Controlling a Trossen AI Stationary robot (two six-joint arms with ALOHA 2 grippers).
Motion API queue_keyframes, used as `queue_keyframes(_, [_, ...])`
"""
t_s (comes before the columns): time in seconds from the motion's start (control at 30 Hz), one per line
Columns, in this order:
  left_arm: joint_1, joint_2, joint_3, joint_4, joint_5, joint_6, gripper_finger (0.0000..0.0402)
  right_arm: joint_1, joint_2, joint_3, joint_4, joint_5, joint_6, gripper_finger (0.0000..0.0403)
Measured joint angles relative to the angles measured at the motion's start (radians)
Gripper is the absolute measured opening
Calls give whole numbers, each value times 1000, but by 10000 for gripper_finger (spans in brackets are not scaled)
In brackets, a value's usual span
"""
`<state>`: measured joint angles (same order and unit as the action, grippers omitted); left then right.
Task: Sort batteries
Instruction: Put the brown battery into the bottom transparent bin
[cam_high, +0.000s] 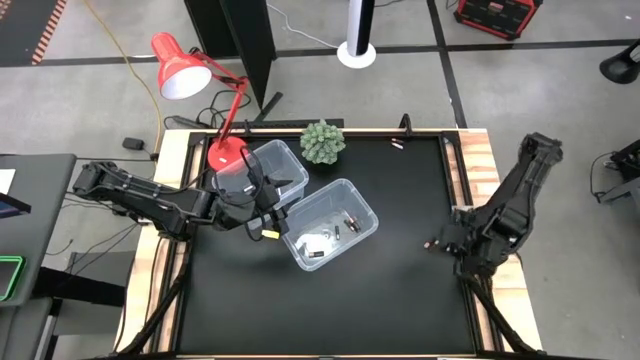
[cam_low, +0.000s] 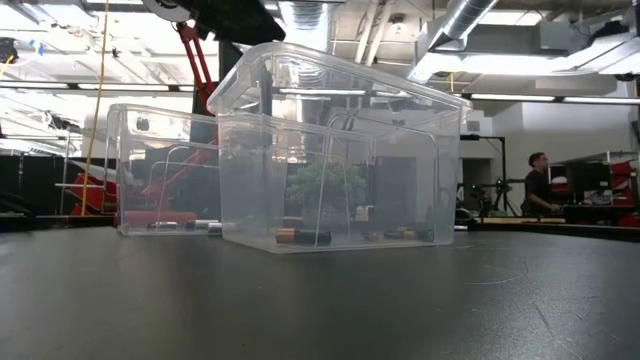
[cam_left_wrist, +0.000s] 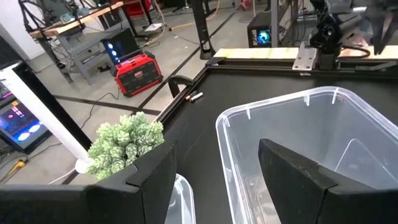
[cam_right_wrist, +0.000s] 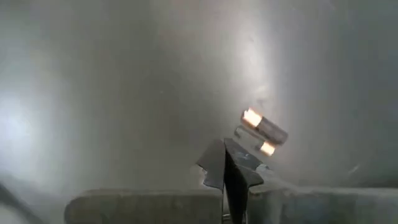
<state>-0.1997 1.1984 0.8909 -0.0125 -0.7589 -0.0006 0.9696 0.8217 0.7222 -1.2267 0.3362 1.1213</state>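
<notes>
Dark copper-ended cylindrical battery is lying just beyond the closed right gripper; left gripper is hovering open between two clear plastic bins

Clear bins, red lamp, green plant, black table

left arm stretched in from the left edge, left gripper fingers partly open. right arm folded at the right edge, right gripper low, fingers pressed together.
</notes>
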Motion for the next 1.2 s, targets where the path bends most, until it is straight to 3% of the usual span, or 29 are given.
queue_keyframes(0.3, [0,0,0,30,0,15,219,-341,201,47,-8,-223,-449,52])
queue_keyframes(0.6, [0,0,0,30,0,10,219,-579,364,51,-35,-297,-816,138])
queue_keyframes(0.83, [0,0,0,29,0,8,219,-672,543,55,-30,-314,-981,178])
queue_keyframes(1.2, [0,0,0,27,0,16,219,-676,744,122,-17,-312,-1083,160])
